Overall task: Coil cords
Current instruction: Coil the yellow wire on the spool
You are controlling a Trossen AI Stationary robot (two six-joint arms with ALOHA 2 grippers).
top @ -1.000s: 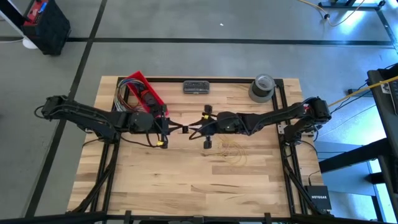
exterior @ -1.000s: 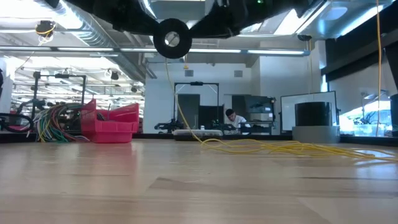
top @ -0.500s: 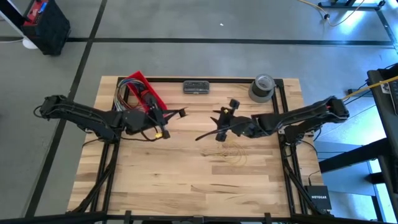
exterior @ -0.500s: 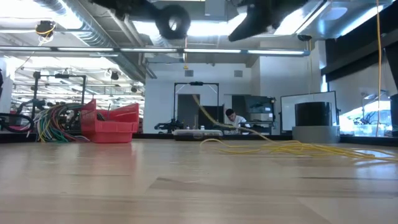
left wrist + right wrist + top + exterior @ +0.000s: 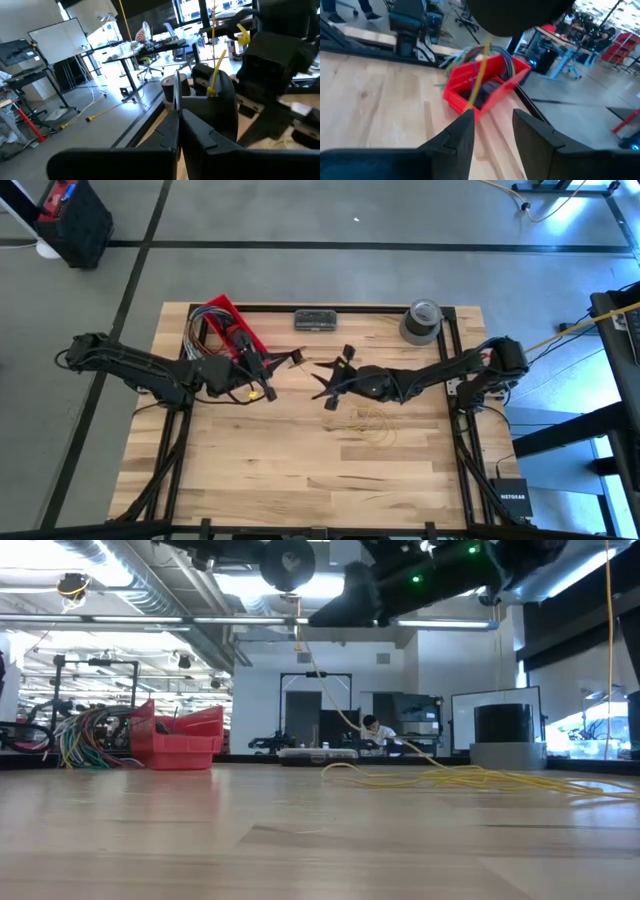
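Cords [image 5: 372,423] lie in loose loops at table centre-right, one strand rising between the arms. Left gripper [image 5: 283,365], 9 o'clock of right gripper [image 5: 330,380], holds a small black spool that the strand runs to; right's fingers apart, probably to guide winding.

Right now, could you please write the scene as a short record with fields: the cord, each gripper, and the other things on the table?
cord: thin pale yellow cord, loose loops on the table, one strand rising toward the arms
left gripper: left gripper raised over the table near the red bin; fingers close together, holding a small black spool that the yellow strand runs to
right gripper: right gripper raised at mid table, fingers apart
red bin: holds multicoloured wires
far edge: tape roll, dark flat device
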